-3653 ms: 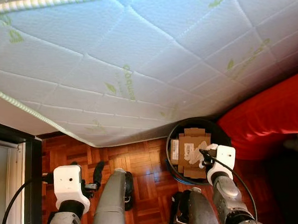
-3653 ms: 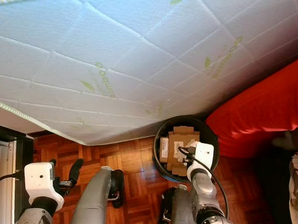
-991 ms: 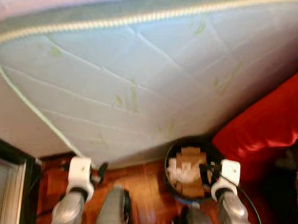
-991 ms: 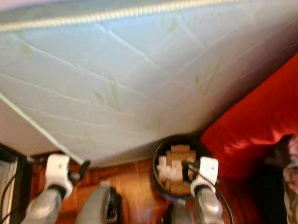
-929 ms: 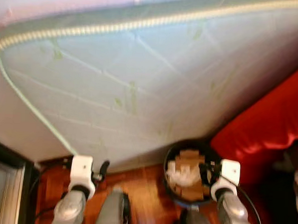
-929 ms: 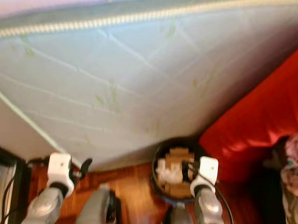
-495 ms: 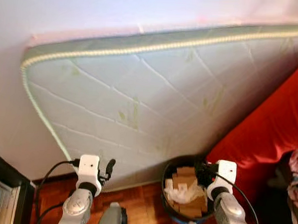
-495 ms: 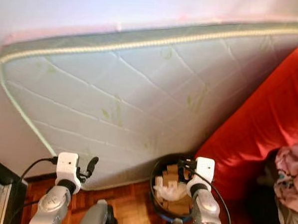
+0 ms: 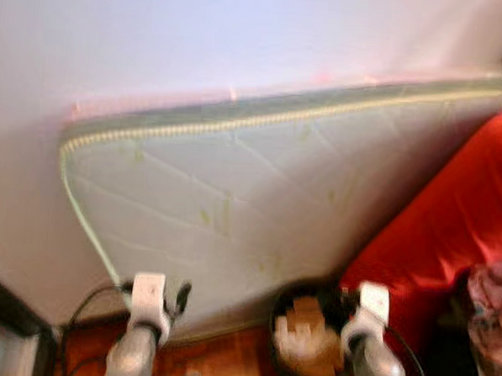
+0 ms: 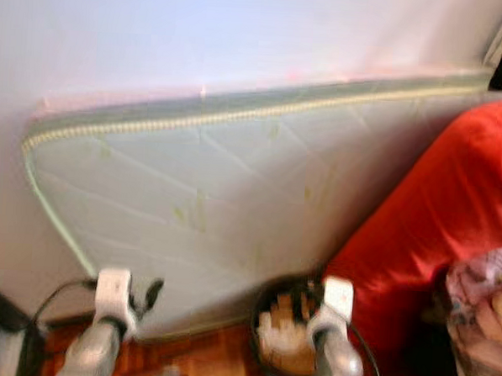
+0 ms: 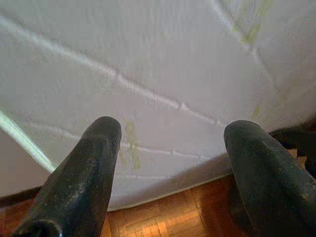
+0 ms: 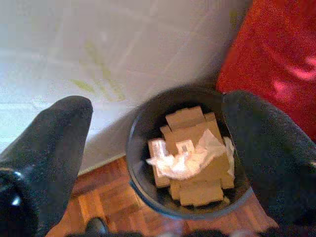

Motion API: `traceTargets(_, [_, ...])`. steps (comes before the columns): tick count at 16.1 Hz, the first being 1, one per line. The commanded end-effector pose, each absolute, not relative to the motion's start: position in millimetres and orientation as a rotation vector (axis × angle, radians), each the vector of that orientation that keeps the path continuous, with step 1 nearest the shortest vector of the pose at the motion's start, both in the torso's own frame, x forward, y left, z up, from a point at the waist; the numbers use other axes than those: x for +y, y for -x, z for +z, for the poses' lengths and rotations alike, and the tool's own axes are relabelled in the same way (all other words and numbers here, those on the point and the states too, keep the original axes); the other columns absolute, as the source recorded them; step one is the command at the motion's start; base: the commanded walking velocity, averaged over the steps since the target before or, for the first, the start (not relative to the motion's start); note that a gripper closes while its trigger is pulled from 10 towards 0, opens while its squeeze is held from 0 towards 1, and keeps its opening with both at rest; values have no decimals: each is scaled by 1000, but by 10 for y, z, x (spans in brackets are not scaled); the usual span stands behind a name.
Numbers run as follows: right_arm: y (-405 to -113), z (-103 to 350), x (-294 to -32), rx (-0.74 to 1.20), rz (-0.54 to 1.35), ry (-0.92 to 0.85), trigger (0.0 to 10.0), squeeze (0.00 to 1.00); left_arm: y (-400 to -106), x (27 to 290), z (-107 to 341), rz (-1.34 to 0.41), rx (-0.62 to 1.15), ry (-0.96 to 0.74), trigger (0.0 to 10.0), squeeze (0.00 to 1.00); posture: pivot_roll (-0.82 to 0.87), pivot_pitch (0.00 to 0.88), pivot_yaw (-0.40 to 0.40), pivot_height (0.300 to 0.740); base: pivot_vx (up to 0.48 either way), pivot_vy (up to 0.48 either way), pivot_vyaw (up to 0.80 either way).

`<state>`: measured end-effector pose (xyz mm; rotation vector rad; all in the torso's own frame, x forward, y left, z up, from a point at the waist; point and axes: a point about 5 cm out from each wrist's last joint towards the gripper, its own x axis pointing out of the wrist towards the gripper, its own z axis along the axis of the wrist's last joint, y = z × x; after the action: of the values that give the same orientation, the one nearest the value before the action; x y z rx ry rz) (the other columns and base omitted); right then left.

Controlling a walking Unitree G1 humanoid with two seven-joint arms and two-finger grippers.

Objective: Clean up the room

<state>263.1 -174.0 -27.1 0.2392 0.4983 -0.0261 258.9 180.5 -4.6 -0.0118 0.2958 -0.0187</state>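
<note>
Right tool (image 12: 158, 143), parted, frames bin (image 12: 140, 148) holding cardboard (image 12: 195, 173).

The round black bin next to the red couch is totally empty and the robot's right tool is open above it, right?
Not quite. The black bin isn't empty: the right wrist view shows it holding flattened cardboard with crumpled white paper on top. The rest holds: it sits by the red couch, and the right tool is open above it.

Mattress (image 9: 233, 212), seemingly against wall (image 9: 158, 40)
</note>
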Motion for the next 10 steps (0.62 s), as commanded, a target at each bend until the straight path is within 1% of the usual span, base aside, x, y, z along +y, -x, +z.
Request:
traceTargets(1, [-2568, -330, -1747, 534, -32, -247, 10000, 0, -2570, 1820, -99, -8, 329, 19, 10000, 0, 36, 0, -6, 740, 0, 0, 0])
traceTargets(3, [-2508, -383, -1759, 570, -41, -245, 10000, 0, -2509, 1853, -191, 17, 384, 43, 10000, 0, 26, 0, -3, 740, 0, 0, 0])
traceTargets(6, [-2391, -478, -1784, 634, -56, -248, 10000, 0, -2321, 1906, -413, 32, 531, 19, 10000, 0, 23, 0, -4, 740, 0, 0, 0])
traceTargets(7, [-2297, -542, -1819, 671, -73, -232, 10000, 0, -2192, 1964, -532, 56, 624, 6, 10000, 0, 23, 0, -4, 740, 0, 0, 0])
traceTargets(8, [-2211, -597, -1857, 703, -97, -226, 10000, 0, -2125, 2002, -585, 73, 669, 5, 10000, 0, 21, 0, -1, 740, 0, 0, 0])
traceTargets(10, [-2061, -686, -1918, 766, -132, -207, 10000, 0, -2075, 2046, -623, 101, 711, 11, 10000, 0, 21, 0, 1, 740, 0, 0, 0])
